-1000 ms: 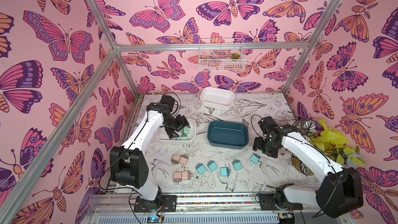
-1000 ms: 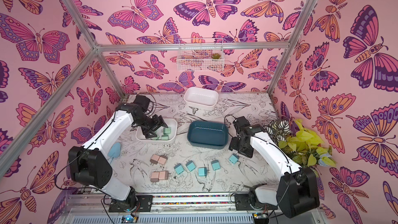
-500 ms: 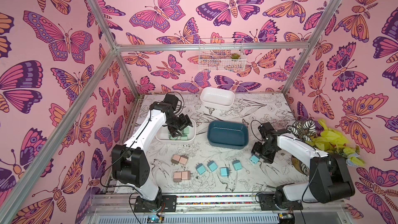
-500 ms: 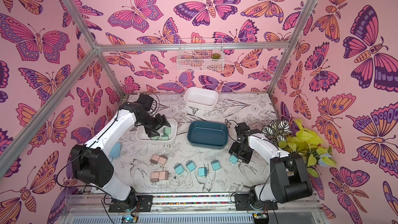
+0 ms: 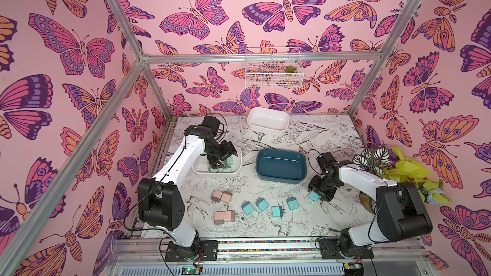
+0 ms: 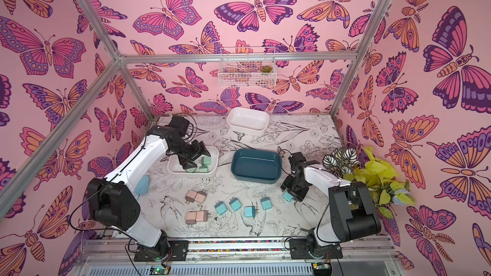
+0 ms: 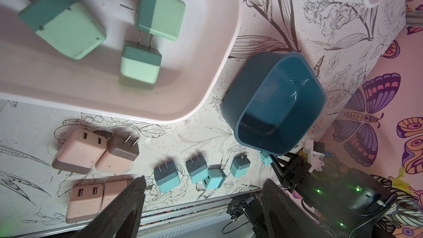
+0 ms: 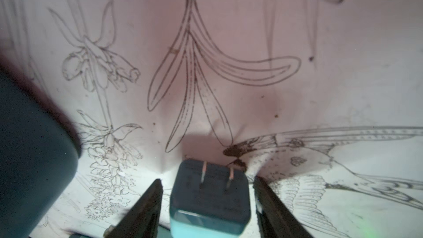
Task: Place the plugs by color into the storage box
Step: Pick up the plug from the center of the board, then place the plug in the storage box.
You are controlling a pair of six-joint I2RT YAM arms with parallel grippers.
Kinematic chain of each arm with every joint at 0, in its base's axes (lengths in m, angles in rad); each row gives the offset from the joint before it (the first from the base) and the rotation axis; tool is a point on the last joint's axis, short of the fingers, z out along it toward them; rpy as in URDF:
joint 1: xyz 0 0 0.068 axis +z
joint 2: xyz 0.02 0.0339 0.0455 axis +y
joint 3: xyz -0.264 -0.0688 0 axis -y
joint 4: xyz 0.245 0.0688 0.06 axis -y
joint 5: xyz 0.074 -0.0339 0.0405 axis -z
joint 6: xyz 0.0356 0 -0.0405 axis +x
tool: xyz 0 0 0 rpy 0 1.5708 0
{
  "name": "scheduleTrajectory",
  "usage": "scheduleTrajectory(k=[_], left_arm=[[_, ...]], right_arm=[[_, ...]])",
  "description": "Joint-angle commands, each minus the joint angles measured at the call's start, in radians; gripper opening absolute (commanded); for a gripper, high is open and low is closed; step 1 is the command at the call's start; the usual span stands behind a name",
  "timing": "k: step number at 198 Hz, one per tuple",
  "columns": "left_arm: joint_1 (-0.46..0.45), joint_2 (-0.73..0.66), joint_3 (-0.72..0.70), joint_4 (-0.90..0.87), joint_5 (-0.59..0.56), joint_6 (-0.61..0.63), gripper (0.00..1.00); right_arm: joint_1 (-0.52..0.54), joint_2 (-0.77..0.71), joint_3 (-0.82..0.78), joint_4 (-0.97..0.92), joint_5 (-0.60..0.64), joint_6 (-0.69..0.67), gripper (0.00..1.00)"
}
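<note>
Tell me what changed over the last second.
The right gripper came nearly straight down around the rightmost teal plug. Its jaws now flank the plug with slim gaps, and nothing is gripped yet. That plug has not moved. The left gripper stays open over the white tray of green plugs. The other teal plugs and the pink plugs lie where they were.
</note>
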State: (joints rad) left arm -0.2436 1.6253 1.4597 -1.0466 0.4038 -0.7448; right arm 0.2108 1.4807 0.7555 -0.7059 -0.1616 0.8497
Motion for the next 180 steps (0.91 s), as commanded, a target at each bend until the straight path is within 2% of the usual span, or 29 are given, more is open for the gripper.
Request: scheduleTrajectory(k=[1,16,36,79,122,148,180], left_arm=[[-0.002,0.006,-0.015,-0.004,0.007,0.004,0.82],[-0.002,0.004,-0.016,-0.003,0.007,0.004,0.82],[-0.002,0.005,-0.018,-0.001,0.009,0.005,0.82],[-0.001,0.013,-0.009,-0.002,0.011,0.007,0.82],[-0.002,0.023,-0.007,0.012,0.006,-0.004,0.82],[-0.001,0.021,-0.012,0.032,0.009,-0.014,0.82],[0.0,0.012,-0.021,0.033,0.004,-0.008,0.82]], right_arm=[[0.011,0.029,-0.035,-0.015,0.018,-0.006,0.53],[0.019,0.016,-0.035,-0.025,0.029,-0.01,0.47],[0.023,-0.008,-0.023,-0.048,0.043,-0.022,0.42],[0.023,-0.079,0.078,-0.176,0.077,-0.072,0.42],[0.023,-0.128,0.272,-0.321,0.059,-0.116,0.42],[0.032,-0.085,0.414,-0.353,0.032,-0.132,0.42],[0.094,0.071,0.588,-0.355,0.019,-0.146,0.43]])
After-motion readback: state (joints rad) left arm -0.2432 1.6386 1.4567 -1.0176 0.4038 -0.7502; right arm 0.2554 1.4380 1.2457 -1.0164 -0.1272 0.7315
